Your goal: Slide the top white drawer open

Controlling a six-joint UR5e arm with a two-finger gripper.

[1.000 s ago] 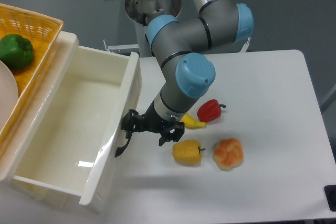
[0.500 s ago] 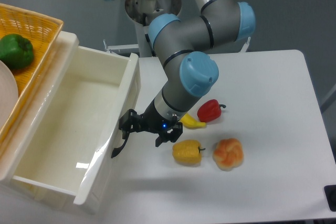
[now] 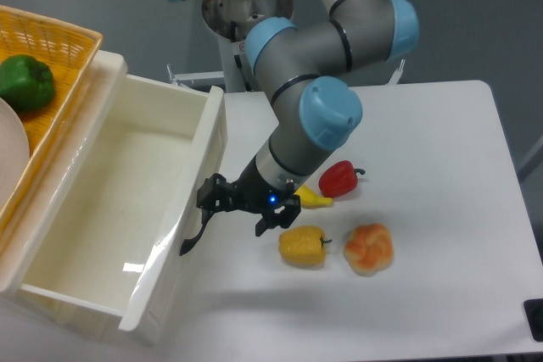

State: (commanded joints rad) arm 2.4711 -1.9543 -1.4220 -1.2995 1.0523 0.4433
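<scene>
At nine o'clock of the table (image 3: pixel 441 209), the top white drawer (image 3: pixel 127 201) stands pulled far out, its white inside showing. Beside its black handle (image 3: pixel 194 237), the gripper (image 3: pixel 246 207) hovers with fingers spread, apparently gripping nothing.

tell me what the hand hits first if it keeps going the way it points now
Probably the curved black handle on the glossy white drawer's front panel; the hand points left toward it. Depth is unclear from one view.

Right of the drawer (image 3: pixel 127 201), a yellow pepper (image 3: pixel 303 245), red pepper (image 3: pixel 339 178) and bread roll (image 3: pixel 368 248) crowd the counter (image 3: pixel 441 167); farther right lies bare counter.
</scene>
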